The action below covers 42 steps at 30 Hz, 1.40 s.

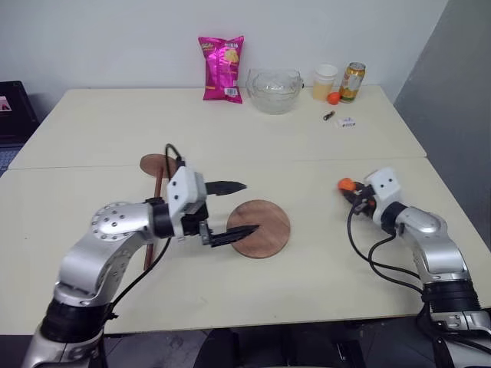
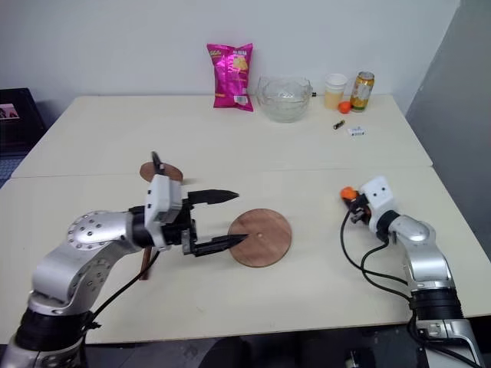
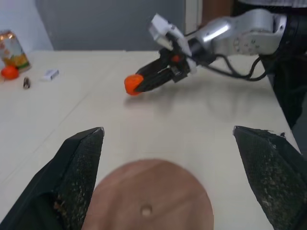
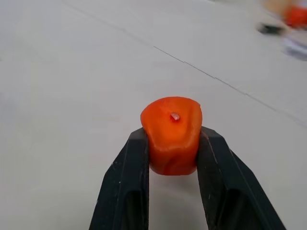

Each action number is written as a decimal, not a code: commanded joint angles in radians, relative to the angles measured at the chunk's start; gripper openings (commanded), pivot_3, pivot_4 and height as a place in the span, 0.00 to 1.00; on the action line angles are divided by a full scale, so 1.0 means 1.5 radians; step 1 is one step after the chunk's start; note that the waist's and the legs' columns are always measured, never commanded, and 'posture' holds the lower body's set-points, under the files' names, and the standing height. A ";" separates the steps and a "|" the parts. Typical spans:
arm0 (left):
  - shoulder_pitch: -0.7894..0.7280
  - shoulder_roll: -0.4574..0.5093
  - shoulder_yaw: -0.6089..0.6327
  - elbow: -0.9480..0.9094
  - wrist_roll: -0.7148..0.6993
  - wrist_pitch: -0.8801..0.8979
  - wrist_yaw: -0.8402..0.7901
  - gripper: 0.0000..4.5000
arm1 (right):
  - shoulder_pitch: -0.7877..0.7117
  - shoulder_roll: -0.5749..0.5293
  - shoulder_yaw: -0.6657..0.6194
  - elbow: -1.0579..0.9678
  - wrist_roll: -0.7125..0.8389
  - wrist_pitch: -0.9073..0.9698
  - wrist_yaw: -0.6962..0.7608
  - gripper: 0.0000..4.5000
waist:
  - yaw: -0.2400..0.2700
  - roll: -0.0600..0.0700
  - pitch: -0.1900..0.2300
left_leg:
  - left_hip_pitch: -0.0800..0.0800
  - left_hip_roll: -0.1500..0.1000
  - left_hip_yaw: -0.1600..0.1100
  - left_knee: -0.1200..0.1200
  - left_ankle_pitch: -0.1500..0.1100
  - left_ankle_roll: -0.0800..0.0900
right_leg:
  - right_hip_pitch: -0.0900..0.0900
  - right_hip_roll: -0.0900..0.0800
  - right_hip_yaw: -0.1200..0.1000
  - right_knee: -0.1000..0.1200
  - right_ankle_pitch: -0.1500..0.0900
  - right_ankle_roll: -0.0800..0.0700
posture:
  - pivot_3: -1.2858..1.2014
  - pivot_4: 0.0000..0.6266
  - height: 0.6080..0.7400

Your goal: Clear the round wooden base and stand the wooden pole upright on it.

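The wooden pole [image 1: 156, 201] lies flat on the table [image 1: 307, 153] at the left, its fixed disc at the far end, partly hidden behind the left arm. The left gripper [image 1: 236, 208] hovers with fingers spread wide over the left edge of the round wooden base [image 1: 265, 228], which lies bare at the table's middle. At the back stand a pink snack bag [image 1: 222, 68], writing unreadable, a glass bowl [image 1: 274, 90], a cup [image 1: 324, 81] and a can [image 1: 352, 82]. To the right, the right gripper [image 4: 173, 143] pinches a small orange object [image 4: 171, 135].
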 commanded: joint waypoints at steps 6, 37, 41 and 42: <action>-0.035 -0.053 -0.058 0.015 0.029 -0.015 0.016 1.00 | -0.005 0.013 -0.066 0.049 0.015 0.023 -0.100 0.37 | -0.003 0.000 0.000 | 0.000 0.000 0.001 0.000 0.000 0.000 | 0.000 0.000 0.001 0.000 0.000 0.000 | 0.52 0.24 1.00; 0.081 0.194 0.282 0.002 0.102 0.412 0.280 1.00 | -0.036 -0.114 0.112 -0.284 0.211 0.019 0.364 1.00 | -0.005 -0.002 0.002 | 0.000 0.000 -0.001 0.000 0.000 0.000 | 0.001 -0.001 -0.001 0.000 -0.001 0.001 | 0.52 0.24 1.00; 0.067 0.235 0.264 0.060 0.089 0.469 0.257 1.00 | -0.054 -0.099 0.152 -0.275 0.219 0.029 0.405 1.00 | -0.004 -0.003 0.002 | 0.000 0.000 -0.001 0.000 0.000 0.000 | 0.000 -0.001 -0.001 -0.001 -0.001 0.001 | 0.52 0.24 1.00; 0.057 0.242 0.253 0.079 0.086 0.478 0.251 1.00 | -0.054 -0.097 0.160 -0.272 0.218 0.029 0.412 1.00 | -0.003 -0.003 0.002 | 0.000 0.000 -0.001 0.000 0.000 0.000 | 0.000 -0.001 -0.001 -0.001 -0.001 0.001 | 0.52 0.24 1.00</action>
